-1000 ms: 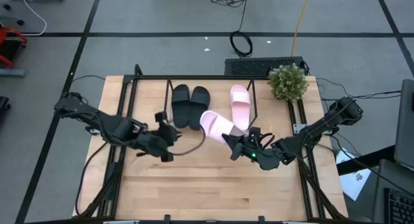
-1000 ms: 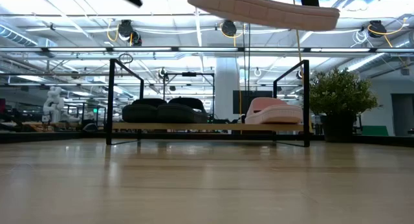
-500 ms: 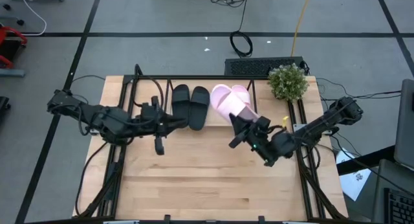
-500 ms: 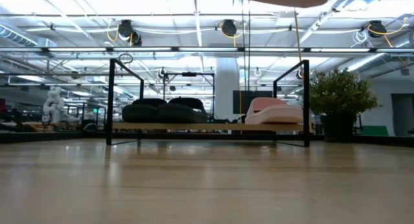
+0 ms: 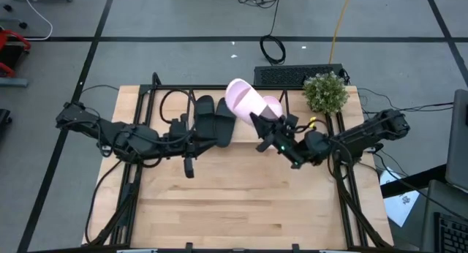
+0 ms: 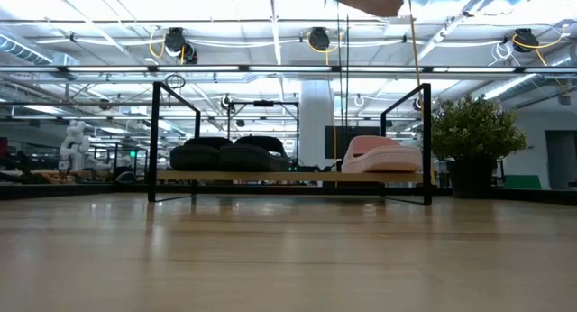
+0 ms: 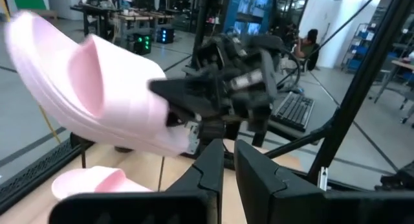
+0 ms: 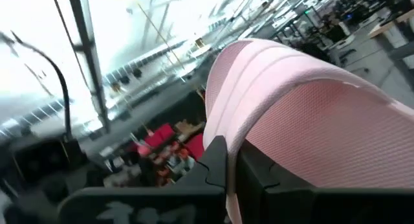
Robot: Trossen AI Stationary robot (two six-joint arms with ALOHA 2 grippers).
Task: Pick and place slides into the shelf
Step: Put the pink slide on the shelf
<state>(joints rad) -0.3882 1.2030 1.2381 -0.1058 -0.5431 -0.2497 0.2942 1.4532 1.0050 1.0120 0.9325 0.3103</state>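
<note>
My right tool [image 5: 265,130] is raised and clamped shut; my left tool [image 5: 191,140] reaches inward, fingers nearly together.

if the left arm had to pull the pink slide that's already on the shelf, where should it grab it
Judging by its pose, by the wide strap. The pink slide on the shelf lies flat, sole down on the board, with the strap arching up as the only raised part thin enough to pinch. Come from the open front of the shelf; the right gripper holds the other pink slide above.

Bright, even overhead light – ceiling strips [image 6: 270,23] glare in low view – right wrist view motion-blurred.
</note>
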